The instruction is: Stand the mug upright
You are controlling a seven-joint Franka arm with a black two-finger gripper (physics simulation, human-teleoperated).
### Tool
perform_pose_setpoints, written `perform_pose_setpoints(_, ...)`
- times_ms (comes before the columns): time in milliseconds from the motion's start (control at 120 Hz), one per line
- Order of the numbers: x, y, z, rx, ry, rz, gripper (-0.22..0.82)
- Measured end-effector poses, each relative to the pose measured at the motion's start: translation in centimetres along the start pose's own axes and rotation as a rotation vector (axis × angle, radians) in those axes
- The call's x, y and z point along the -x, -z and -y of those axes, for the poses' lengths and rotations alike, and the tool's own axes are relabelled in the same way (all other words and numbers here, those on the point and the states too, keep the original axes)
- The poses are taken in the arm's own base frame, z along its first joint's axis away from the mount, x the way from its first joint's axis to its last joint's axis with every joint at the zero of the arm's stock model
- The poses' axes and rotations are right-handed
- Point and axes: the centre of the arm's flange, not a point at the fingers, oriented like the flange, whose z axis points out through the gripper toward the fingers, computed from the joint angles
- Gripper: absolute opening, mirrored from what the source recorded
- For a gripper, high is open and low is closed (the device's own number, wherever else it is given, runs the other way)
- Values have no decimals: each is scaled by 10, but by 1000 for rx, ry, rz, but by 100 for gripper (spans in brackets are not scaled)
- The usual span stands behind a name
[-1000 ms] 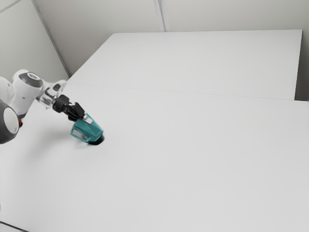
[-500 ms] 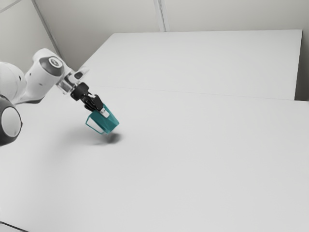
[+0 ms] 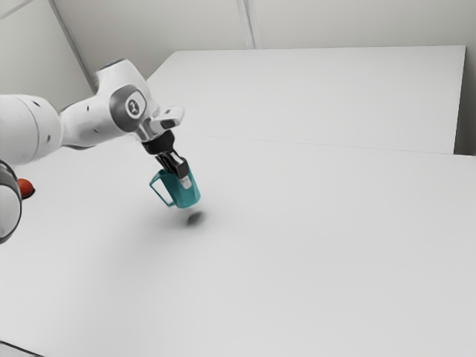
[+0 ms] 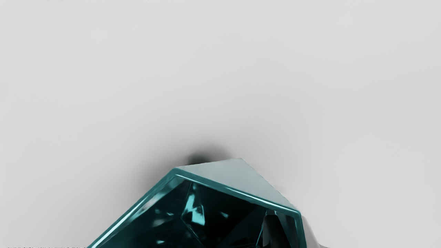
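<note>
1. Swinging up nicely, the teal mug has gone from a steep lean to nearly upright in the last second, mouth up, and it's been carried toward the exterior view's right. That's most of the turning done, I'd judge; a slight tilt remains.
2. The gripper has it by the wall: one finger inside, the other finger outside, closed down to about the wall's thickness.
3. Below, the shadow sits apart from the base, so the mug's off the table. Levelling, lowering and release look due; letting go early could tip it.
4. Off at the exterior view's left, a red-orange ball.
</note>
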Motion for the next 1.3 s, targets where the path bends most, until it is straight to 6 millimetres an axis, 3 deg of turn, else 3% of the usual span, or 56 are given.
perform_pose_setpoints(167,0,-3,-11,-74,-11,30,-18)
perform_pose_setpoints(650,49,-50,-54,-168,19,122,-18)
perform_pose_setpoints(875,43,-59,-63,-246,10,117,-18)
perform_pose_setpoints(1267,30,-80,-58,-306,44,63,-18)
perform_pose_setpoints(1300,30,-80,-58,-305,49,58,-11)
